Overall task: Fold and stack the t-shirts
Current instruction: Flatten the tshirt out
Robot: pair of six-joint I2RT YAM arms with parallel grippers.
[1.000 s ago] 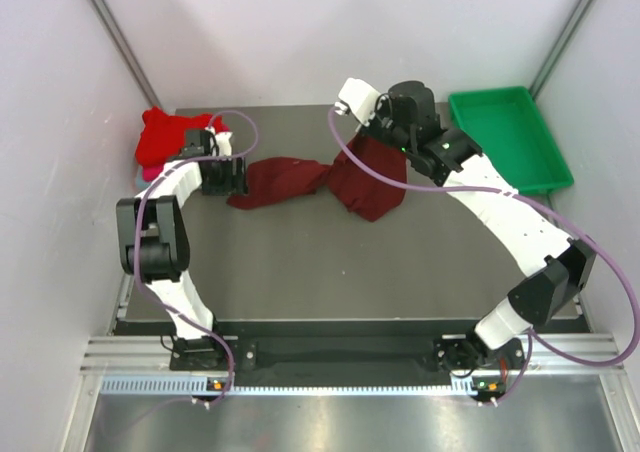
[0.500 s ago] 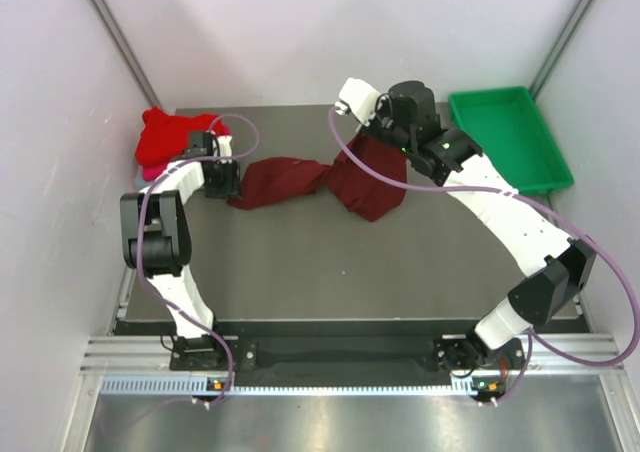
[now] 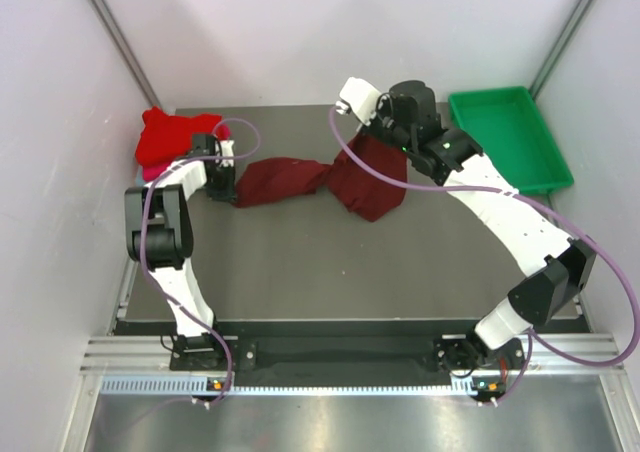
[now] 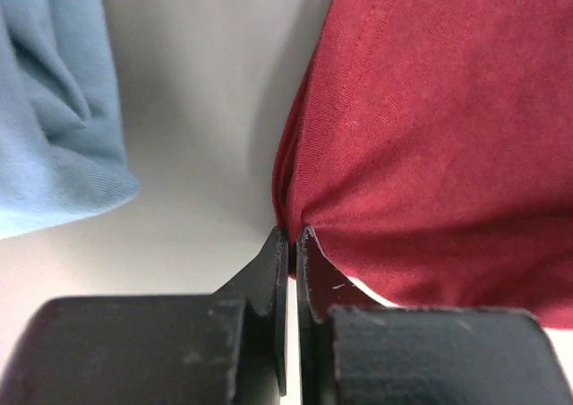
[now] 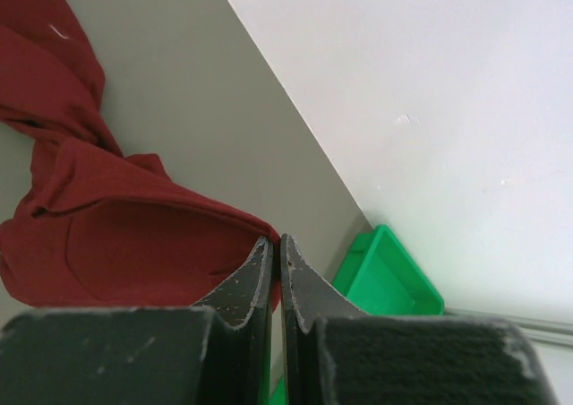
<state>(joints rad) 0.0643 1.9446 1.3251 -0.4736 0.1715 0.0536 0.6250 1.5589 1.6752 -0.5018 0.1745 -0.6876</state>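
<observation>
From above, one dark maroon t-shirt (image 3: 300,178) lies stretched in a twisted band across the counter (image 3: 340,272), between two hands. The left hand (image 3: 226,180) is at the shirt's left end and the right hand (image 3: 378,137) at its far right corner, where the cloth bunches wider. Beyond the maroon shirt's left end is one bright red t-shirt (image 3: 165,138) in a heap, with a sliver of one pink shirt (image 3: 148,173) showing under it. One green tray (image 3: 510,137) stands to the right of the maroon shirt, apart from it.

From the left wrist, the left hand (image 4: 292,241) has its fingers pressed together on the maroon shirt's (image 4: 430,136) edge. One grey-blue t-shirt (image 4: 54,109) lies left of it, with bare counter (image 4: 197,109) between.

From the right wrist, the right hand (image 5: 275,248) is pinched closed on a fold of the maroon shirt (image 5: 134,235). The green tray (image 5: 387,275) shows just past the fingers.
</observation>
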